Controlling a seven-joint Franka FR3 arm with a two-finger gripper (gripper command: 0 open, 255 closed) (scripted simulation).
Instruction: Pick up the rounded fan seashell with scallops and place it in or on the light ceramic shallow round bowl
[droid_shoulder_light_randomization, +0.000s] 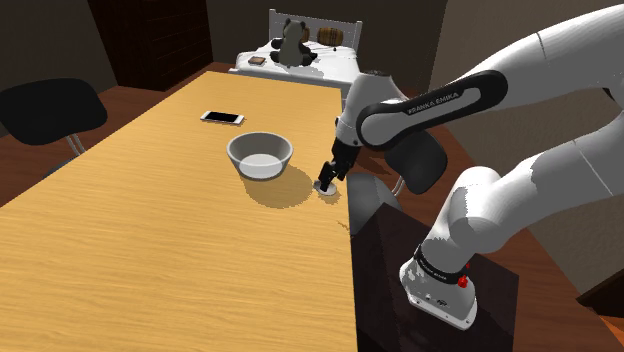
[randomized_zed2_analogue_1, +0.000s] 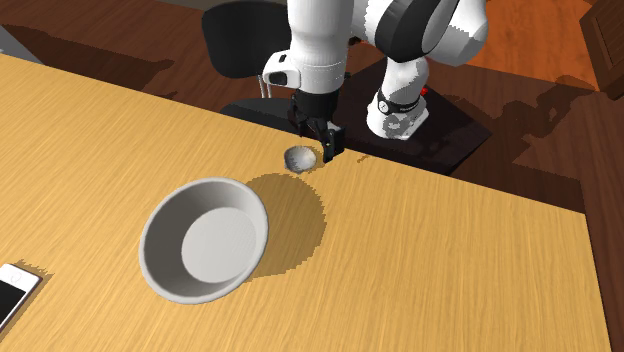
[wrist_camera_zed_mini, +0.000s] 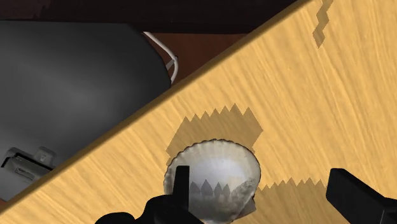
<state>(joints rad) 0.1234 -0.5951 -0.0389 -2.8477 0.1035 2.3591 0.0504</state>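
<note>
Hanging open over the seashell (wrist_camera_zed_mini: 213, 168), the hand (wrist_camera_zed_mini: 259, 181) is hiding its near end, leaving the long axis unclear. The seashell is lying near the tabletop (wrist_camera_zed_mini: 305, 114) edge beside the bowl (randomized_zed2_analogue_1: 150, 242), scalloped rim pointing away from the fingers (wrist_camera_zed_mini: 182, 182).

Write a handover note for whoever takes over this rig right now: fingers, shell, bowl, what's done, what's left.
Gripper: down at the table, fingers open, one over the shell and the other well off to its side. At least one finger is clear of it, so it is not held.
Shell: on the table near the edge by the stand, beside the bowl but apart from it.
Bowl: upright and empty.
Done: gripper brought near the shell.
Left: place the gripper around the shell, close on it, lift, carry to the bowl, release.
</note>
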